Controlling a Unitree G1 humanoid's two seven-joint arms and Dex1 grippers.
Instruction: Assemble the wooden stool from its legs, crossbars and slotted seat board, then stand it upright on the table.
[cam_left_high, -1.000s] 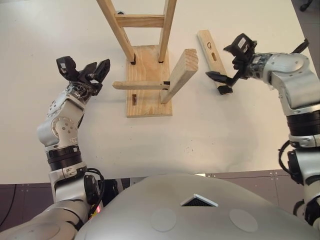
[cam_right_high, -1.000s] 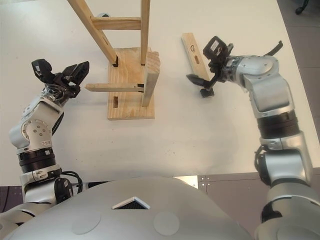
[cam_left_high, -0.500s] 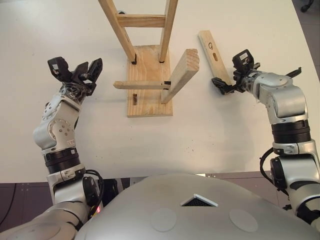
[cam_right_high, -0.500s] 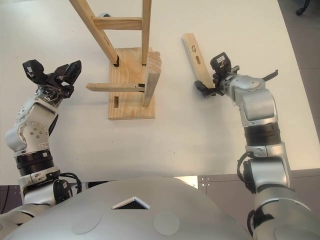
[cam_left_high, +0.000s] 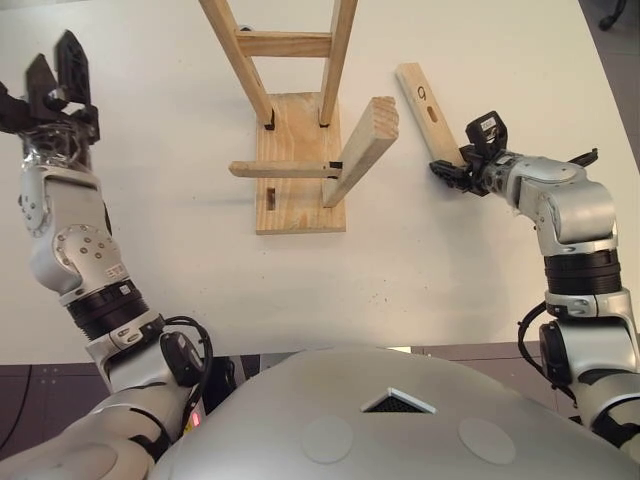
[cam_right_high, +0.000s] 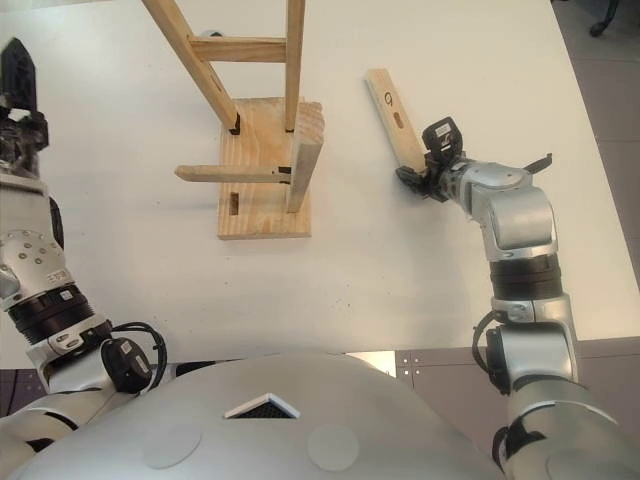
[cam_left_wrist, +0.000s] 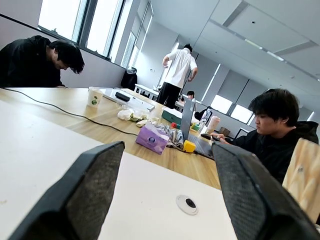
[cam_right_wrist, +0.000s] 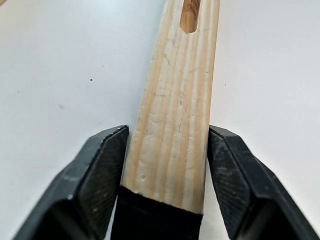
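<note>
On the right, right claw (cam_left_high: 448, 170) clasping loose leg (cam_left_high: 425, 105), left claw (cam_left_wrist: 165, 192) raised, agape, empty.

Head stereo pair down over table (cam_left_high: 200, 260) — left wrist faces room (cam_left_wrist: 165, 30), right wrist hugs plank (cam_right_wrist: 172, 120).

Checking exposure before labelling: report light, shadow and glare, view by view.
Left eye view: even light, white table bright, no hard shadows around the seat board. Left wrist view: bright windows behind, the open left hand dark in front. Right wrist view: slotted leg evenly lit in the right hand, no glare.
</note>
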